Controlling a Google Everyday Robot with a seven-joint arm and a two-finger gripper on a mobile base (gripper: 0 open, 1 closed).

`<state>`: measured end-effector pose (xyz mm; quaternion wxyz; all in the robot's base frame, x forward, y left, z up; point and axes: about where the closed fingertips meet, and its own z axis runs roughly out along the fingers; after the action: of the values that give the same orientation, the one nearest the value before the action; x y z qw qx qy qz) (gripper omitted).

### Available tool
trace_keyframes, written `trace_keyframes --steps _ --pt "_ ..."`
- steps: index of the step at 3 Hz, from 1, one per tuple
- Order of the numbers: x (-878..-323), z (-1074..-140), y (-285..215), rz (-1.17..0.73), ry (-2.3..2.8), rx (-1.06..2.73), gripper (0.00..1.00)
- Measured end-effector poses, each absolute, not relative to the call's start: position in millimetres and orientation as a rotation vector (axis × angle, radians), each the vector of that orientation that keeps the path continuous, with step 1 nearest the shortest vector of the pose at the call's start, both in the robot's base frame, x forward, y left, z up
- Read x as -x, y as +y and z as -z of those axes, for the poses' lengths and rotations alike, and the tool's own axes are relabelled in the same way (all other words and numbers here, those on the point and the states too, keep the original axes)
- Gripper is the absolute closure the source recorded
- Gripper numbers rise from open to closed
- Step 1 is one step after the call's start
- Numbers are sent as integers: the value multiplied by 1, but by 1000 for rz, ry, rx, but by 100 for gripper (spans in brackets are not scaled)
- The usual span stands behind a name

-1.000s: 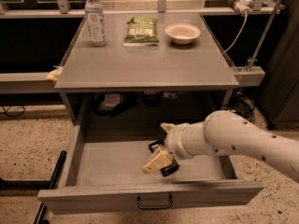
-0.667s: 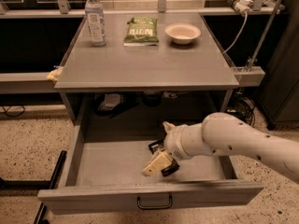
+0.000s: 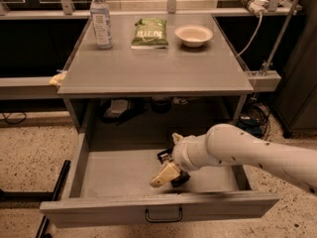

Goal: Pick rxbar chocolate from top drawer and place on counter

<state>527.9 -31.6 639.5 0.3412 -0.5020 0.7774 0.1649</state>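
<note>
The top drawer (image 3: 119, 175) is pulled open below the counter (image 3: 158, 66), with its dark handle at the front. My gripper (image 3: 166, 174) reaches down into the drawer from the right and sits low over its grey bottom, right of the middle. A dark flat thing, which looks like the rxbar chocolate (image 3: 165, 155), shows at the gripper, with dark ends sticking out behind it and at its front right. Most of the bar is hidden by the gripper.
On the counter stand a water bottle (image 3: 101, 19) at the back left, a green snack bag (image 3: 150, 32) in the middle back and a pale bowl (image 3: 193, 34) to its right. Cables hang at the right.
The arm has shifted very slightly left and down in the drawer. The dark bar stays at the gripper.
</note>
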Motion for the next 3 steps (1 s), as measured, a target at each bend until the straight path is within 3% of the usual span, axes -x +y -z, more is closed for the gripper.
trace_keyframes --steps 3 --pt "-535 -595 -57 -327 2143 1309 5"
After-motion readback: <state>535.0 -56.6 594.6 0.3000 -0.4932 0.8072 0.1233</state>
